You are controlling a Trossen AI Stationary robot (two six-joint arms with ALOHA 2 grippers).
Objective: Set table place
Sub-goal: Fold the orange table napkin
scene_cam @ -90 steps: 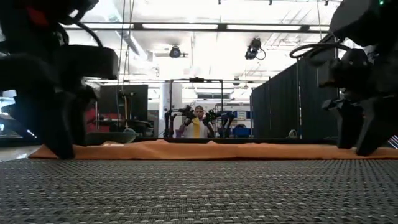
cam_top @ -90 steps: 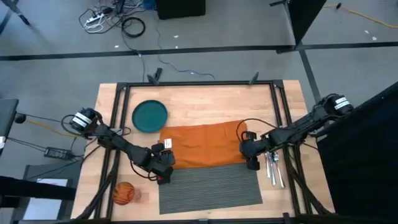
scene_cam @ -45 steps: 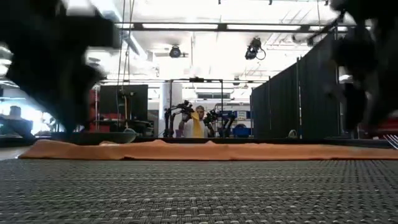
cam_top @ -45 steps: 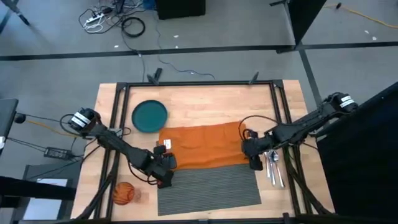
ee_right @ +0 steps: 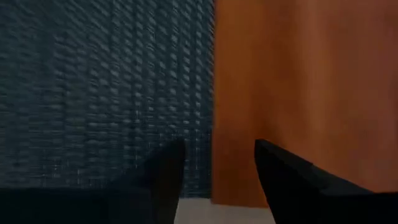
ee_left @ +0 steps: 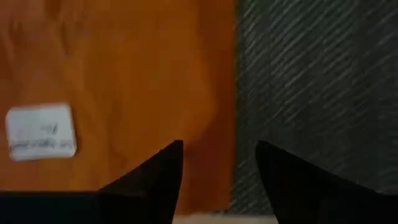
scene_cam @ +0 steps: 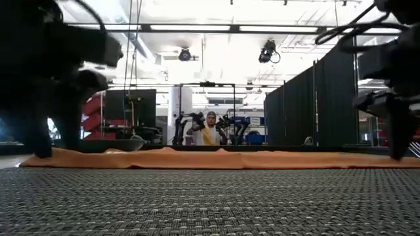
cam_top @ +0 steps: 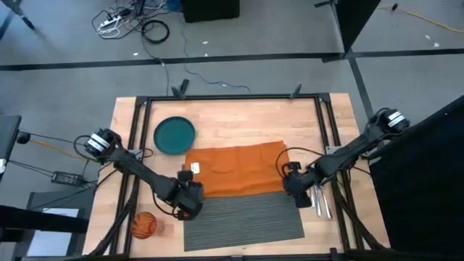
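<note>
The high camera is looking straight down; the low one is gazing level across the placemat (scene_cam: 210, 203); both wrist cameras are hovering close, sharing the napkin (ee_left: 118, 93) edge just beyond the jaws.

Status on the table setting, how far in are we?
Early. Done: placemat lies at the table's front edge. In hand: the napkin lies spread, overlapping the placemat's far edge, with left gripper and right gripper open at its two front corners. Left: plate and cutlery both sit off the placemat.

Both end effectors, left (cam_top: 190, 205) and right (cam_top: 299, 196), have seemingly shifted nearer the placemat (cam_top: 243, 216).
</note>
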